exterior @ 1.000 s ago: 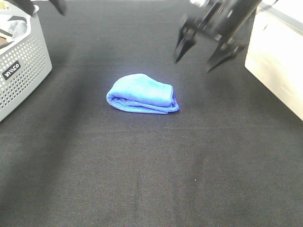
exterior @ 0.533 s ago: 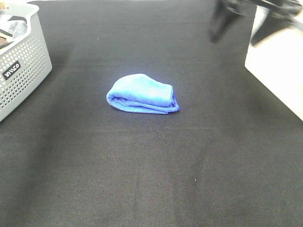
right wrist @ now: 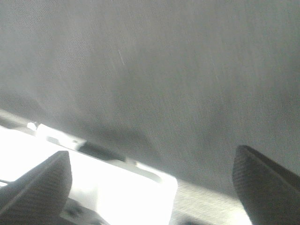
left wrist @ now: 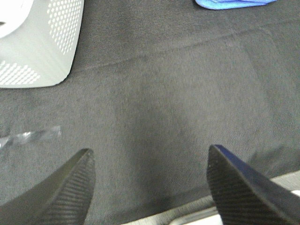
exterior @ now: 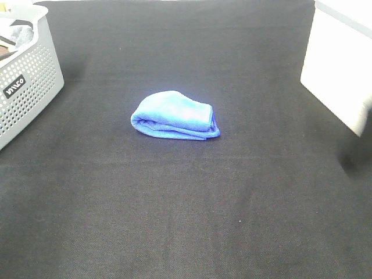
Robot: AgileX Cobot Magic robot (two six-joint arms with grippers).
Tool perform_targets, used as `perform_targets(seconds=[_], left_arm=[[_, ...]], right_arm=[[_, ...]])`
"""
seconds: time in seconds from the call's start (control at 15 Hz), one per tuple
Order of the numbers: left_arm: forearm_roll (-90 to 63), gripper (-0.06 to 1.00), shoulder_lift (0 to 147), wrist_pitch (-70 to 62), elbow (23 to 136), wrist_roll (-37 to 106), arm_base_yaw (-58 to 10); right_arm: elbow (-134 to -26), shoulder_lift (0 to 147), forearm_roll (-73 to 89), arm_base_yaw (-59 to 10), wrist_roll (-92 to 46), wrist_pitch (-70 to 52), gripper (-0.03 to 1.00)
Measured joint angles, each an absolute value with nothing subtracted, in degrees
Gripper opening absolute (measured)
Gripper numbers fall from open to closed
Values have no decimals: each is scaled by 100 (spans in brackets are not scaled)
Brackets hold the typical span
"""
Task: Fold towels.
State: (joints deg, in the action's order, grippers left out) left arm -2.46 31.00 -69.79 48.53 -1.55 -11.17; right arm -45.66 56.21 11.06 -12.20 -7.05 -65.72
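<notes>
A wide counter point(exterior: 186, 221) covered in black woven cloth fills the high view. The near part of it is bare dark fabric. Around the middle lies the blue towel point(exterior: 175, 115), folded into a small, thick bundle with a rounded top. Its stacked edges face the near side, and a darker hem shows at its right end. It rests flat on the cloth, touching nothing else.

Farther back on the left stands a grey plastic basket point(exterior: 30, 81) with rows of small round holes in its wall and a black label with white letters. Something grey and dark lies inside it, too little in view to identify. The basket is well apart from the towel. On the right, a white box point(exterior: 337, 70) sits at the edge of the counter, also well apart from the towel.

Only a dark, blurred part of the right hand appears in the high view, at the right edge. In the left wrist view, the left hand point(left wrist: 150, 183) is spread wide and holds nothing, hanging over bare black cloth, with the basket's corner and an edge of the towel beyond it. In the blurred right wrist view, the right hand point(right wrist: 152, 180) is also spread wide and holds nothing, over dark cloth beside a bright white surface.
</notes>
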Motion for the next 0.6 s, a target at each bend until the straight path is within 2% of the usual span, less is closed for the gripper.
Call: perform_targets(seconds=[0.13,0.4,0.6], left_arm=[[-246,65,2555,-6979,4521,-80,-1117],[-309,65,854,-6893,3501,132,-1117],[-722,65,493,-6480,3071,710,-1117]], right_arm=[[-4211,5042,997,-1220,-705,-6572,87],[-3243,2888,710,-1220,-705,-6532,87],[-3071,1404,653,-1220,-705,-6388,87]])
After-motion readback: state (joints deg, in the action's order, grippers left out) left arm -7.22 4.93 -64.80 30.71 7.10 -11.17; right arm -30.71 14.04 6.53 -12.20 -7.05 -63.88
